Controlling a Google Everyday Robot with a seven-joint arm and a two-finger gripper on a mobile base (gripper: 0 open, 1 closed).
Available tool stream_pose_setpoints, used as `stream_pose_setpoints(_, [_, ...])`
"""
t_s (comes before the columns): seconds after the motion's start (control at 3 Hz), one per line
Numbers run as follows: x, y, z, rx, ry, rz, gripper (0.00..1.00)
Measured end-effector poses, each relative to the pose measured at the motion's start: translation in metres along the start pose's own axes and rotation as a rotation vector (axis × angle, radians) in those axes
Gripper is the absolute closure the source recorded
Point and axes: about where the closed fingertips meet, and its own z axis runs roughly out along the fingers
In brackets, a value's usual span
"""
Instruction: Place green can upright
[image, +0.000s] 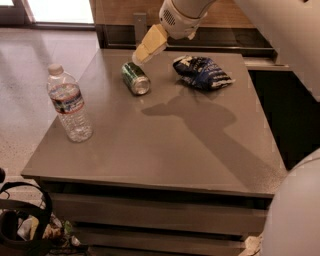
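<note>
One green can (135, 78) lies on its side on the far part of the table (175, 150). The claw (142, 52) hangs just above it; whether it is open or closed I cannot tell. I would grip across the can's middle, then tip it onto one silver end.

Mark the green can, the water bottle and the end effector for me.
green can (135, 78): camera view, green side wall.
water bottle (66, 98): camera view, label.
end effector (140, 53): camera view, pale tip, just above the can's far end.
</note>
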Motion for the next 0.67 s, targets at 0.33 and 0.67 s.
stream_pose_setpoints(0.33, [-0.01, 0.016, 0.018, -0.035, 0.019, -0.027, 0.0])
stream_pose_setpoints(0.67, [-0.019, 0.026, 0.037, -0.065, 0.04, -0.045, 0.0])
